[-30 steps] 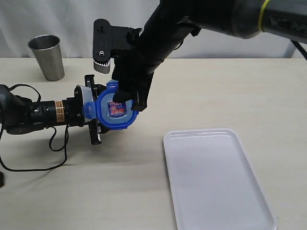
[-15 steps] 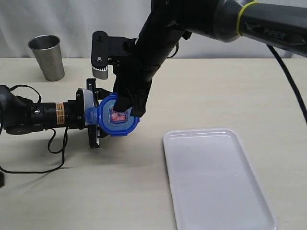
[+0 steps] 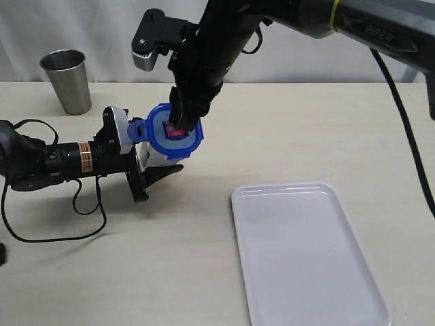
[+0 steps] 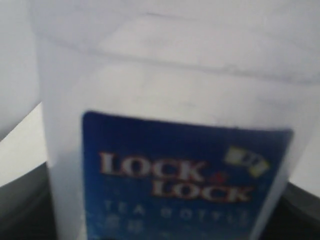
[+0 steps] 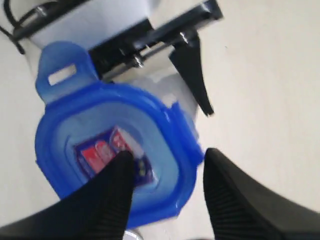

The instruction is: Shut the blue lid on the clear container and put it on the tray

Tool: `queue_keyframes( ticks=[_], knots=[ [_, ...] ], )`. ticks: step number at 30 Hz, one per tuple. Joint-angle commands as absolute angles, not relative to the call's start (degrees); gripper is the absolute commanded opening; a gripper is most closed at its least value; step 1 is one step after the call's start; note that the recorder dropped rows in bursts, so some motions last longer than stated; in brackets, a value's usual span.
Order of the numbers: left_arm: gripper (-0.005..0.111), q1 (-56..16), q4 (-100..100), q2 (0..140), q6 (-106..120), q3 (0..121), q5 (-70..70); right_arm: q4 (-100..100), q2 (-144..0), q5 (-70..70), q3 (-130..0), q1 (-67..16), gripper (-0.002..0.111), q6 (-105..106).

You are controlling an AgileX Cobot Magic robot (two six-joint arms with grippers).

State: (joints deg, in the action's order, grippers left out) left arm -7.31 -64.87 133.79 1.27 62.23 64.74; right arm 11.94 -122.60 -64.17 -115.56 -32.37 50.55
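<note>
A pale beige surface (image 3: pixel 136 272) with a matte top fills the scene and runs back to a straight far edge. Behind it hangs a grey-white backdrop (image 3: pixel 102 27) with soft vertical folds. The light is even and diffuse, and shadows are weak.

Soft, even light; shadows are faint. In the left wrist view the clear container (image 4: pixel 165 125) is blurred.
</note>
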Motion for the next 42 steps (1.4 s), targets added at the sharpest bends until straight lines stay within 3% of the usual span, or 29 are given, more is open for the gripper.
queue_keyframes(
  ticks=[1, 9, 12, 16, 27, 34, 38, 41, 42],
  knots=[
    [0.000, -7.3, -61.7, 133.2, -4.9, 62.4, 66.1, 16.3, -123.4, -66.1, -117.1, -28.0, 0.042, 45.8],
    [0.000, -7.3, -62.4, 133.1, -9.0, 63.0, 64.2, 37.8, -122.5, -66.4, -117.3, -23.4, 0.041, 47.7],
    [0.000, -7.3, -62.5, 133.1, -9.1, 63.0, 64.0, 40.4, -122.7, -67.1, -116.8, -23.4, 0.029, 46.7],
    [0.000, -7.3, -62.5, 133.1, -9.4, 63.0, 64.1, 39.6, -125.0, -69.7, -116.8, -23.4, 0.004, 46.1],
    [0.000, -7.3, -64.7, 130.9, -11.3, 63.0, 66.4, 21.8, -128.4, -64.8, -116.8, -23.1, 0.004, 34.0],
    [0.000, -7.3, -66.4, 130.0, -12.1, 63.0, 63.7, 25.0, -126.7, -63.9, -117.3, -23.1, 0.004, 34.5],
    [0.000, -7.4, -66.9, 129.8, -12.3, 63.0, 56.9, 33.4, -124.3, -62.3, -117.3, -21.8, 0.012, 33.4],
    [0.000, -7.4, -66.9, 129.7, -12.3, 63.0, 56.2, 52.3, -123.2, -68.5, -117.3, -20.0, 0.043, 37.9],
    [0.000, -7.4, -67.1, 129.7, -12.3, 63.0, 56.4, 52.4, -123.2, -69.3, -117.3, -20.0, 0.046, 37.2]
  ],
)
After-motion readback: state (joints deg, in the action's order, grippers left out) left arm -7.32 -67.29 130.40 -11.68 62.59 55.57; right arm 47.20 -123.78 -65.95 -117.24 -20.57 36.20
